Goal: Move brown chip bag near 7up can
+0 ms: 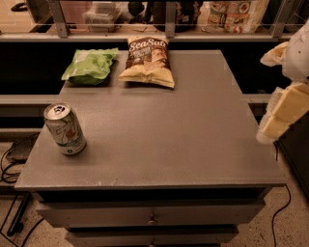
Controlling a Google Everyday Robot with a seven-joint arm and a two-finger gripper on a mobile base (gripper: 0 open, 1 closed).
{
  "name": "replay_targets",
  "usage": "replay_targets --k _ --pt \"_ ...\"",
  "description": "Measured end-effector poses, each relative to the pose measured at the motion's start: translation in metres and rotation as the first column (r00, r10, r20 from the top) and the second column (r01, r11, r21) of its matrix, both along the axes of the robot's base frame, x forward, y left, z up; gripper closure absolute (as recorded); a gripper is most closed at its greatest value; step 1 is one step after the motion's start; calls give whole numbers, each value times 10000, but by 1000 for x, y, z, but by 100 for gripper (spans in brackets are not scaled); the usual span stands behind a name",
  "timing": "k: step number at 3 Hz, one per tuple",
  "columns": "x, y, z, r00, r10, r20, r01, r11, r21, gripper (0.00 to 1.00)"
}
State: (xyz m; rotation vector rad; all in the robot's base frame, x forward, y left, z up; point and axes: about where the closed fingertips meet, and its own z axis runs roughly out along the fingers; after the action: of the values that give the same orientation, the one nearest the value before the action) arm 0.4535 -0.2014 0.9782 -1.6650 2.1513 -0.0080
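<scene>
The brown chip bag (147, 61) lies flat at the far middle of the grey cabinet top (159, 130), dark brown above with white "Sea Salt" lettering, pale yellow below. The 7up can (64, 128) stands upright near the front left, silver-white with green and red markings. My gripper (282, 108) hangs at the right edge of the view, beyond the cabinet's right side, far from both bag and can. It holds nothing that I can see.
A plain green chip bag (89, 65) lies left of the brown bag at the far left. A shelf rail with packaged goods (231, 14) runs behind the cabinet. Drawers (152, 217) sit below the front edge. Cables (9, 169) lie on the floor at left.
</scene>
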Motion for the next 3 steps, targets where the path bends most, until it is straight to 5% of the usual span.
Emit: replay_targets --k 1,2,3 --pt "35 32 0 9976 46 694 -173 9829 1834 0" --pt "82 61 3 9907 -317 1325 -82 9568 2906 0" --pt "82 61 3 9907 -317 1325 -82 9568 2906 0"
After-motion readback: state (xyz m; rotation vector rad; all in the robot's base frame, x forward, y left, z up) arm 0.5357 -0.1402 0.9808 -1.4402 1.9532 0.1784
